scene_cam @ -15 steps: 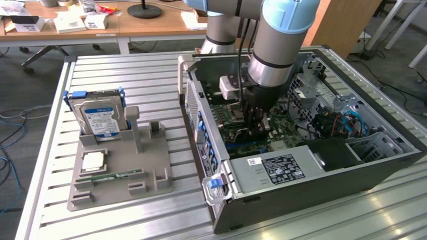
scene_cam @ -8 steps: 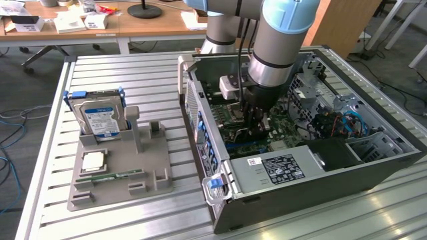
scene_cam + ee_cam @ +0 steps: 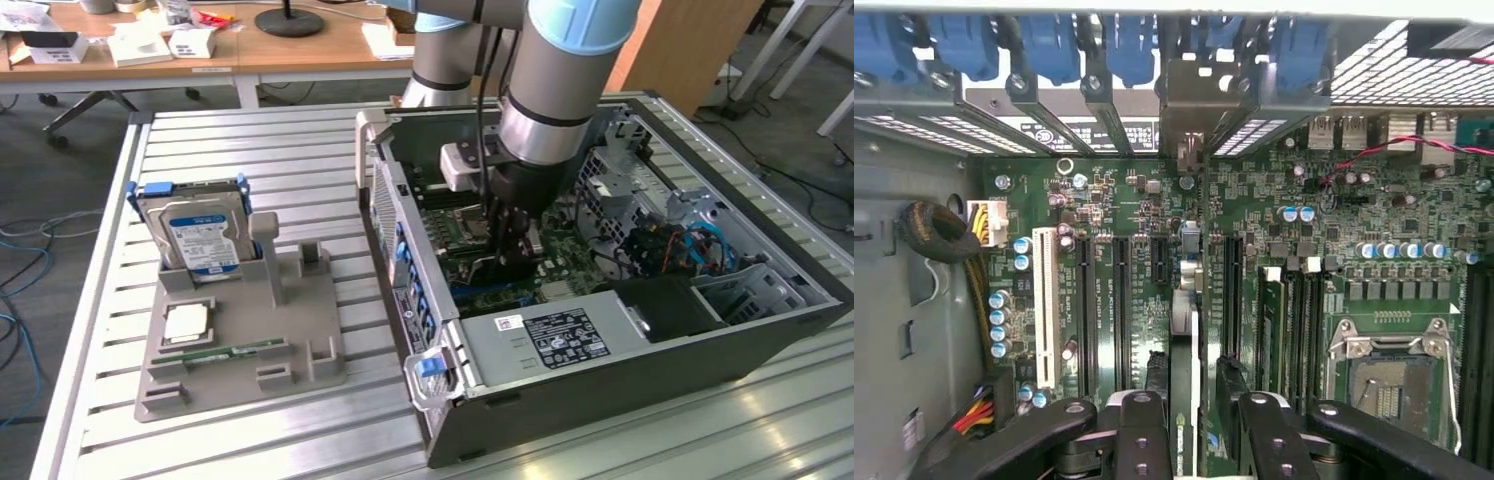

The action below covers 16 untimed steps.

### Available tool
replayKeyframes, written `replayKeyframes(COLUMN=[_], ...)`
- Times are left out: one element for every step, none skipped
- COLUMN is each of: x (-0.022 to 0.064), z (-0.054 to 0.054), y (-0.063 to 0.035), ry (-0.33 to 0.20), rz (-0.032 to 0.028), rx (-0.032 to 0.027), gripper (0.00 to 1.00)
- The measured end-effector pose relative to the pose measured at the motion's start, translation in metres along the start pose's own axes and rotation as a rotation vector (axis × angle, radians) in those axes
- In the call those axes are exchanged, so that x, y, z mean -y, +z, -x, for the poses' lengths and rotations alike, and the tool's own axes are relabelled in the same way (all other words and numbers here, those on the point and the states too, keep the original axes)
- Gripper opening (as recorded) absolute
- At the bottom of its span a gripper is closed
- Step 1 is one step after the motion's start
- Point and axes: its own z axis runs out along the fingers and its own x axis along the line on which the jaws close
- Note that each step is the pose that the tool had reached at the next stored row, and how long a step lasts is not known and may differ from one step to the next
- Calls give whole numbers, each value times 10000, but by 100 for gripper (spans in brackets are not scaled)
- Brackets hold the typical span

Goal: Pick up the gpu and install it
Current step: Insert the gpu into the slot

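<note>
The gpu (image 3: 1189, 300) shows edge-on in the wrist view as a thin dark card running down the middle, its silver metal bracket (image 3: 1189, 110) against the case's rear slot openings. It stands upright over the long black slots of the green motherboard (image 3: 1144, 200). My gripper (image 3: 1194, 440) is part open around the gpu, one black finger (image 3: 1142, 440) on each side of it. In the exterior view the gripper (image 3: 514, 250) reaches down inside the open computer case (image 3: 641, 370), with the dark gpu (image 3: 497, 268) below it, low over the board.
A grey parts holder (image 3: 240, 340) on the slatted table carries a silver hard drive with blue label (image 3: 200, 235), a processor chip (image 3: 187, 320) and a green memory stick (image 3: 220, 352). Inside the case sit a power supply (image 3: 554, 335), a white slot (image 3: 1044, 305) and a processor socket (image 3: 1389, 370).
</note>
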Motion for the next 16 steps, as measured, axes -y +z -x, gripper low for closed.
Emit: replayKeyframes(x=[1, 1, 2, 3, 4, 4, 5, 6, 7, 8, 9, 10, 11, 12, 13, 14], z=[1, 2, 3, 4, 5, 7, 8, 10, 11, 13, 14, 16, 17, 19, 20, 21], y=[-24, -53, -82, -113, -147, -182, -223, -260, -306, -349, -392, -434, -473, -510, -548, -582], ry=[0, 0, 0, 0, 0, 0, 0, 0, 0, 0, 0, 0, 0, 0, 0, 0], rz=[0, 0, 0, 0, 0, -1, 1, 0, 0, 0, 0, 0, 0, 0, 1, 0], rx=[0, 0, 1, 1, 0, 1, -1, 0, 1, 1, 0, 0, 1, 1, 0, 1], gripper=[33, 33, 33, 33, 33, 33, 33, 33, 33, 33, 33, 33, 33, 33, 33, 33])
